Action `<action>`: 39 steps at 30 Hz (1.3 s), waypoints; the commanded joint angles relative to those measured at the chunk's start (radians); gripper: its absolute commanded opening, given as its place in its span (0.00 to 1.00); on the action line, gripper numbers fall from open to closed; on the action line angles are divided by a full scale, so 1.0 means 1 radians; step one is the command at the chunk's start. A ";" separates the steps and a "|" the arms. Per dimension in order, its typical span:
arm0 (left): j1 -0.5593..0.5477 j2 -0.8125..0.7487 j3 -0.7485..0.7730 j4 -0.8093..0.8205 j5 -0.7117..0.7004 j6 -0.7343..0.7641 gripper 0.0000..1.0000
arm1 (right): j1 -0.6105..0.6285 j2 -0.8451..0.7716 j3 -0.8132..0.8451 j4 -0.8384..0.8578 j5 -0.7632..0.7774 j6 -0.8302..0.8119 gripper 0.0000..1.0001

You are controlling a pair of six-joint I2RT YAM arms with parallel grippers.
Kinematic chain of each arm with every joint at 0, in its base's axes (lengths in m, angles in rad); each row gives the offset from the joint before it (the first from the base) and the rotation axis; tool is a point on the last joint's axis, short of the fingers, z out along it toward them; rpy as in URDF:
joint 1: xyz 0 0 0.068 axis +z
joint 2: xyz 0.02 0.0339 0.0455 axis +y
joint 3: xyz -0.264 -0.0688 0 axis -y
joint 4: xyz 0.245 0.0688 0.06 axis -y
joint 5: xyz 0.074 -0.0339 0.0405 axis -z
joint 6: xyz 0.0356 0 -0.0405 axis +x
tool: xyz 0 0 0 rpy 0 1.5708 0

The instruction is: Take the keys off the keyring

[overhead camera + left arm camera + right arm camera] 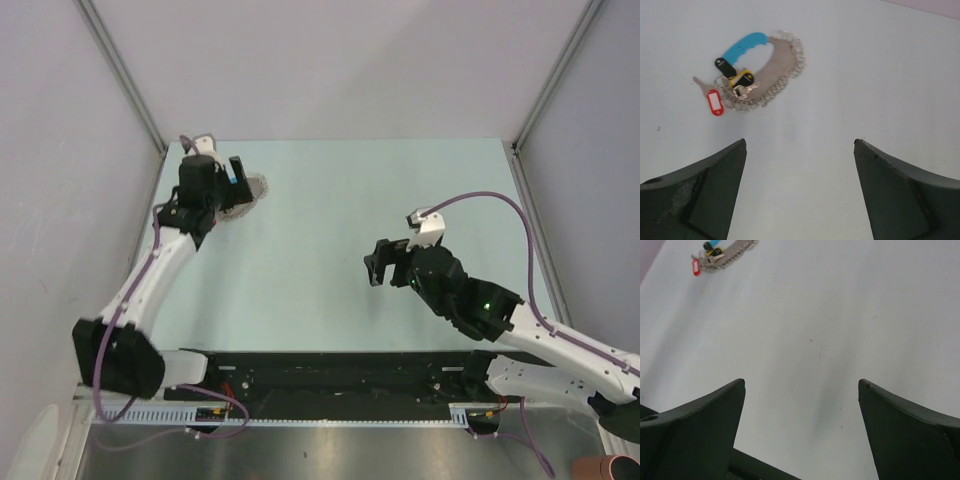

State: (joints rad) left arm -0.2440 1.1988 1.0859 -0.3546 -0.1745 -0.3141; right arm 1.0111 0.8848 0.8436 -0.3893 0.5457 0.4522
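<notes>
Pale tabletop (865, 75): keyring (746, 44) lies ahead-left of the left gripper (800, 145), far from the right gripper (801, 384); both jaws gape empty.

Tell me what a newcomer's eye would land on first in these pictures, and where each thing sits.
The keyring, a silvery chain loop, part light-blue, lies at the far left of the table, with a red-headed key bunched against it. The left hand hangs open close by it. The right hand, open too, hovers at the middle right.
</notes>
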 commanded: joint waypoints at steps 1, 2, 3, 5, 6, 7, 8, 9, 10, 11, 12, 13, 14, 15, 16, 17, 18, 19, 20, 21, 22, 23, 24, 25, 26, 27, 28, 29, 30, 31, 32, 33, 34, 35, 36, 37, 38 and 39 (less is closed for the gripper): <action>0.132 0.206 0.141 -0.029 0.044 -0.051 0.89 | -0.037 -0.053 0.005 0.101 -0.088 -0.053 0.98; 0.146 0.300 0.188 -0.037 0.037 -0.048 0.86 | -0.042 -0.050 0.005 0.096 -0.099 -0.055 0.98; 0.167 0.342 0.212 -0.040 0.033 -0.048 0.83 | -0.048 -0.052 0.005 0.087 -0.104 -0.055 0.98; 0.183 0.472 0.276 -0.044 0.026 -0.045 0.80 | -0.051 -0.056 0.005 0.075 -0.099 -0.047 0.97; 0.193 0.510 0.301 -0.061 0.011 -0.043 0.78 | -0.051 -0.069 0.003 0.072 -0.101 -0.047 0.97; 0.196 0.556 0.328 -0.078 -0.005 -0.043 0.77 | -0.051 -0.075 0.002 0.070 -0.108 -0.050 0.97; 0.199 0.591 0.372 -0.084 -0.025 -0.040 0.75 | -0.049 -0.082 0.000 0.072 -0.109 -0.052 0.97; 0.201 0.655 0.391 -0.081 -0.026 -0.016 0.71 | -0.051 -0.098 -0.006 0.075 -0.112 -0.055 0.97; 0.201 0.683 0.407 -0.075 -0.031 -0.004 0.69 | -0.049 -0.107 -0.009 0.076 -0.113 -0.059 0.97; 0.201 0.709 0.434 -0.072 -0.043 0.009 0.69 | -0.052 -0.113 -0.014 0.078 -0.113 -0.064 0.97; 0.201 0.758 0.448 -0.055 -0.043 0.045 0.69 | -0.051 -0.119 -0.020 0.082 -0.109 -0.067 0.97; 0.203 0.784 0.465 -0.057 -0.048 0.064 0.69 | -0.052 -0.132 -0.021 0.084 -0.105 -0.069 0.97; 0.207 0.814 0.514 -0.060 -0.030 0.101 0.70 | -0.054 -0.133 -0.024 0.084 -0.101 -0.073 0.97; 0.209 0.853 0.538 -0.060 -0.004 0.121 0.70 | -0.054 -0.138 -0.024 0.084 -0.098 -0.076 0.97; 0.209 0.870 0.557 -0.038 0.021 0.145 0.70 | -0.054 -0.141 -0.028 0.083 -0.095 -0.078 0.97; 0.209 0.884 0.581 -0.029 0.039 0.186 0.71 | -0.054 -0.141 -0.031 0.084 -0.093 -0.081 0.97; 0.209 0.893 0.594 -0.020 0.090 0.204 0.72 | -0.055 -0.142 -0.032 0.083 -0.093 -0.081 0.97; 0.209 0.922 0.609 -0.009 0.113 0.217 0.73 | -0.055 -0.136 -0.037 0.084 -0.093 -0.081 0.97; 0.209 0.936 0.644 -0.014 0.133 0.239 0.75 | -0.055 -0.132 -0.040 0.086 -0.095 -0.081 0.97; 0.209 0.958 0.667 -0.024 0.159 0.247 0.75 | -0.055 -0.127 -0.041 0.093 -0.099 -0.083 0.97; 0.209 0.991 0.689 -0.035 0.165 0.250 0.75 | -0.055 -0.121 -0.043 0.096 -0.101 -0.083 0.97; 0.209 1.007 0.725 -0.065 0.194 0.251 0.76 | -0.055 -0.107 -0.043 0.101 -0.101 -0.084 0.97; 0.209 1.018 0.738 -0.073 0.225 0.251 0.75 | -0.055 -0.103 -0.043 0.104 -0.105 -0.087 0.97; 0.207 1.024 0.743 -0.076 0.239 0.251 0.75 | -0.055 -0.096 -0.043 0.109 -0.107 -0.089 0.97; 0.207 1.024 0.735 -0.066 0.253 0.257 0.75 | -0.057 -0.092 -0.043 0.112 -0.110 -0.087 0.97; 0.207 1.022 0.730 -0.060 0.265 0.263 0.76 | -0.058 -0.092 -0.043 0.121 -0.116 -0.087 0.97; 0.207 1.025 0.727 -0.057 0.285 0.271 0.76 | -0.057 -0.093 -0.043 0.124 -0.119 -0.087 0.97; 0.207 1.032 0.729 -0.057 0.291 0.279 0.76 | -0.055 -0.095 -0.044 0.128 -0.121 -0.086 0.97; 0.207 1.036 0.730 -0.063 0.293 0.280 0.77 | -0.057 -0.096 -0.043 0.130 -0.121 -0.084 0.97; 0.207 1.039 0.732 -0.067 0.294 0.279 0.77 | -0.055 -0.096 -0.043 0.132 -0.121 -0.089 0.97; 0.207 1.042 0.730 -0.072 0.303 0.279 0.76 | -0.057 -0.098 -0.043 0.135 -0.121 -0.092 0.96; 0.207 1.039 0.723 -0.073 0.303 0.277 0.76 | -0.055 -0.099 -0.043 0.135 -0.122 -0.092 0.96; 0.206 1.030 0.711 -0.064 0.299 0.273 0.76 | -0.057 -0.104 -0.043 0.135 -0.119 -0.095 0.97; 0.203 1.019 0.675 -0.052 0.299 0.267 0.76 | -0.057 -0.107 -0.043 0.133 -0.118 -0.096 0.96; 0.199 1.003 0.658 -0.043 0.305 0.265 0.75 | -0.057 -0.109 -0.043 0.132 -0.113 -0.093 0.96; 0.196 0.995 0.646 -0.034 0.314 0.262 0.76 | -0.055 -0.116 -0.043 0.129 -0.110 -0.095 0.97; 0.186 0.989 0.629 -0.034 0.328 0.270 0.75 | -0.057 -0.119 -0.043 0.122 -0.109 -0.093 0.97; 0.178 0.980 0.625 -0.035 0.325 0.273 0.74 | -0.057 -0.122 -0.043 0.119 -0.104 -0.093 0.96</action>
State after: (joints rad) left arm -0.0456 2.2345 1.7489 -0.4015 0.0841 -0.1223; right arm 0.9577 0.7898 0.7982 -0.3031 0.4278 0.3717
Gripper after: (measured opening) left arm 0.753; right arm 0.969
